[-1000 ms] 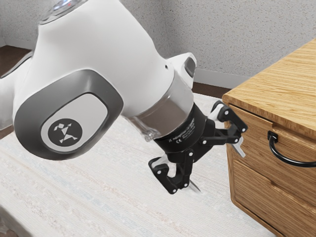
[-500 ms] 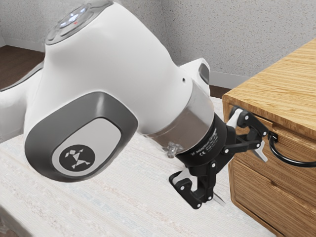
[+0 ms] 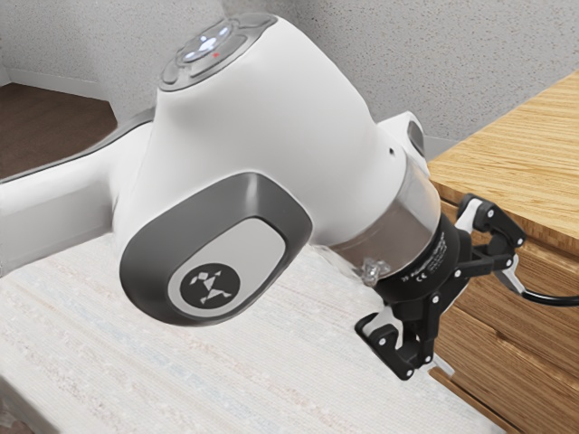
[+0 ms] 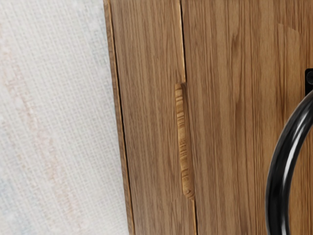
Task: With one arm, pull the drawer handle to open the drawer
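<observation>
Because the handle must sit between the fingers before any pull can start, the black gripper [image 3: 478, 323] hangs spread wide and holds nothing, its fingers aimed at the front of the wooden cabinet [image 3: 516, 167]. The black loop handle [image 3: 554, 298] lies just past the upper finger, toward the exterior view's right, not yet between the fingers. It is fixed to the top drawer [image 4: 234, 122], which appears closed, level with the panel beside it. The cabinet stands on a pale woven surface [image 3: 136, 344].
</observation>
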